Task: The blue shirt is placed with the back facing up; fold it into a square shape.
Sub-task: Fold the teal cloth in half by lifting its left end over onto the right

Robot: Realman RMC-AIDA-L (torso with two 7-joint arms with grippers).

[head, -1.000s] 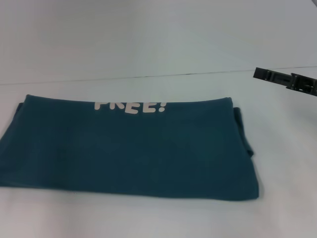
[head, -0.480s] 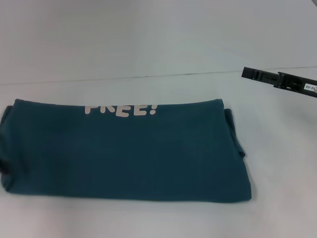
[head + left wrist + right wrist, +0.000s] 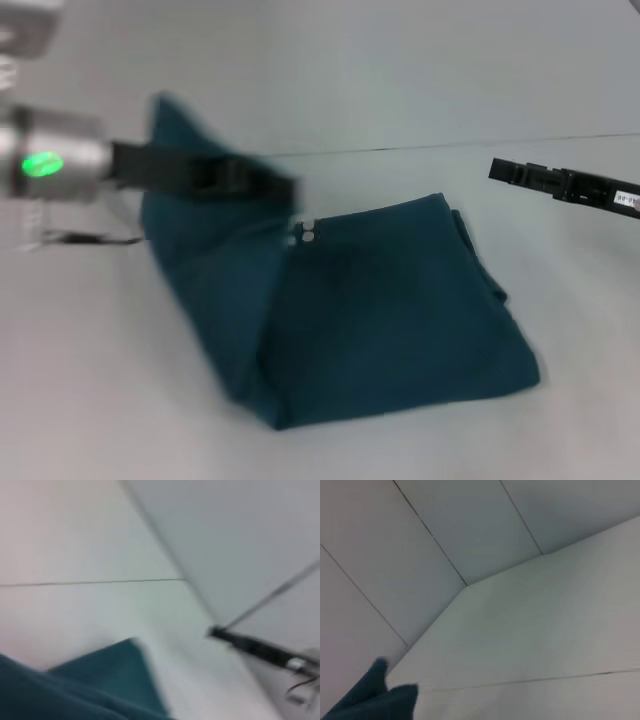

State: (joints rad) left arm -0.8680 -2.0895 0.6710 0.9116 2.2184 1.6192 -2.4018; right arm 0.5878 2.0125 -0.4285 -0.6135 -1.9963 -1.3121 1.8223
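Folding, seemingly: one blue shirt (image 3: 380,320)

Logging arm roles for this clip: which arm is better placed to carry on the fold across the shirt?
The left. The left gripper is over the blue shirt with its left side raised, while the right gripper hangs off to the shirt's right, clear of the cloth.
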